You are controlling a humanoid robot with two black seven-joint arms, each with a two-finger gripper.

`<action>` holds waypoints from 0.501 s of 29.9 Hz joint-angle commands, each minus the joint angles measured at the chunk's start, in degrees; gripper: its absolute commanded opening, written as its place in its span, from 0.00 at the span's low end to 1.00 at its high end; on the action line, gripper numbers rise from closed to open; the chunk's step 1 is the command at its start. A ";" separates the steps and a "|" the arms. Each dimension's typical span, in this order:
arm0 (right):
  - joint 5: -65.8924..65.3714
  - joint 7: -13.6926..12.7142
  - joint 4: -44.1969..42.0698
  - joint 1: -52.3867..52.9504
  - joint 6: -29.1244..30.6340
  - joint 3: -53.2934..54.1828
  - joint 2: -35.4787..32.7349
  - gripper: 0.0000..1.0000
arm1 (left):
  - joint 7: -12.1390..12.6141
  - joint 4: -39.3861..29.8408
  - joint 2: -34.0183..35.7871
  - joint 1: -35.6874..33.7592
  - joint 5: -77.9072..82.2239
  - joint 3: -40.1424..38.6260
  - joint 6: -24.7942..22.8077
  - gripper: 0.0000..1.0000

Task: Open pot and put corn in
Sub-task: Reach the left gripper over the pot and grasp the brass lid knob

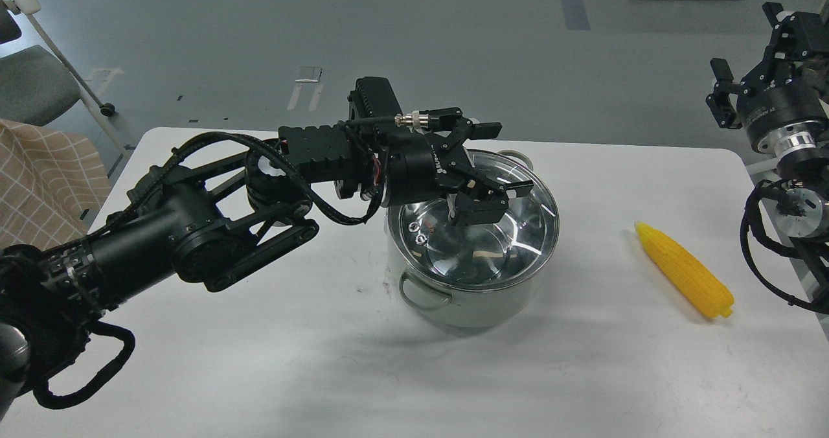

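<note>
The pot (pixel 467 303) stands mid-table with its glass lid (pixel 511 234) on it. The lid's gold knob is hidden under my left gripper (pixel 506 158). That gripper reaches in from the left and hovers low over the lid's middle, with its jaws open and spread over where the knob sits. I cannot tell whether it touches the lid. The yellow corn (pixel 684 271) lies on the table to the right of the pot, with its tapered end pointing away. My right gripper (pixel 748 52) is raised at the far right, beyond the table edge, open and empty.
The white table (pixel 227 334) carries only the pot and the corn. A checkered cloth (pixel 45 172) and a grey chair (pixel 32 81) are off the table's left side. Grey floor lies behind.
</note>
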 commanded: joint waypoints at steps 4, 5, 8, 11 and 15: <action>0.00 0.00 0.06 -0.66 0.00 0.08 -0.08 1.00 | 0.17 2.42 0.18 0.60 -0.01 2.38 0.96 0.94; 0.00 0.00 0.06 -0.75 0.00 0.08 -0.08 1.00 | 0.35 2.95 -0.08 0.69 -0.01 2.47 0.96 0.94; 0.00 0.00 0.15 -0.75 0.00 0.08 0.01 1.00 | 0.52 3.13 0.00 1.74 -0.01 2.39 1.05 0.93; 0.00 0.00 0.23 -0.75 0.00 0.08 0.01 1.00 | 0.61 3.22 0.09 1.92 -0.01 2.39 1.31 0.93; 0.00 0.00 0.32 -0.75 0.00 0.08 0.01 1.00 | 0.70 3.22 0.27 2.10 -0.01 2.39 1.31 0.92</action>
